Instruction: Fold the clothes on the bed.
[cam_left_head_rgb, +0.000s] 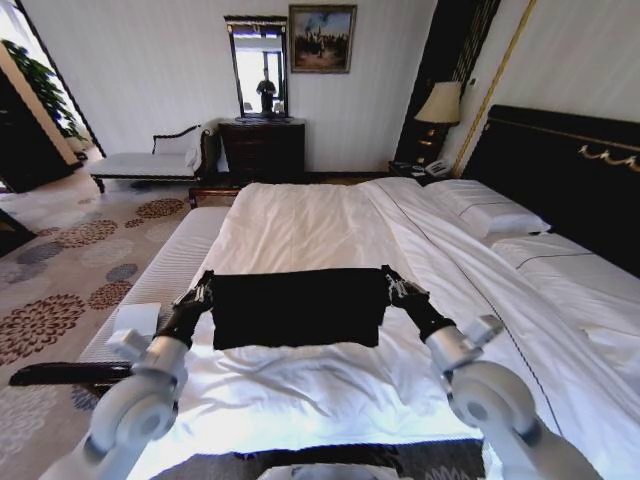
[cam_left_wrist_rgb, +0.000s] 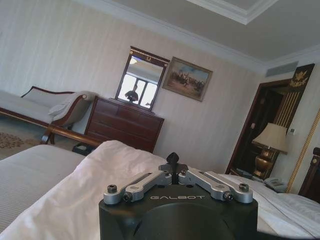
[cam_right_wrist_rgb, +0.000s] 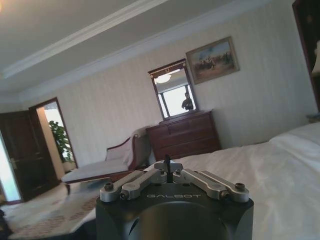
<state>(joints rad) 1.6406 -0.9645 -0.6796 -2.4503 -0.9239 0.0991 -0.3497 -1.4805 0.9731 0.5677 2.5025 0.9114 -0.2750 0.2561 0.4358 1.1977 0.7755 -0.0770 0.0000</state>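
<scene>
The clothes are one black T-shirt (cam_left_head_rgb: 298, 308), hanging as a wide dark rectangle over the near part of the bed (cam_left_head_rgb: 300, 225), which has white sheets. My left gripper (cam_left_head_rgb: 203, 291) is shut on the shirt's upper left corner. My right gripper (cam_left_head_rgb: 393, 284) is shut on its upper right corner. The cloth is stretched straight between them. That upper edge is lifted off the sheet. In the left wrist view the left gripper (cam_left_wrist_rgb: 172, 159) has its fingers drawn together, and so does the right gripper (cam_right_wrist_rgb: 167, 161) in the right wrist view.
White pillows (cam_left_head_rgb: 487, 213) and a dark headboard (cam_left_head_rgb: 570, 170) lie to the right. A pale striped bench (cam_left_head_rgb: 165, 270) runs along the bed's left side. A dark dresser (cam_left_head_rgb: 262, 150) and a chaise (cam_left_head_rgb: 150, 163) stand by the far wall, with a lamp (cam_left_head_rgb: 440, 105) at the back right.
</scene>
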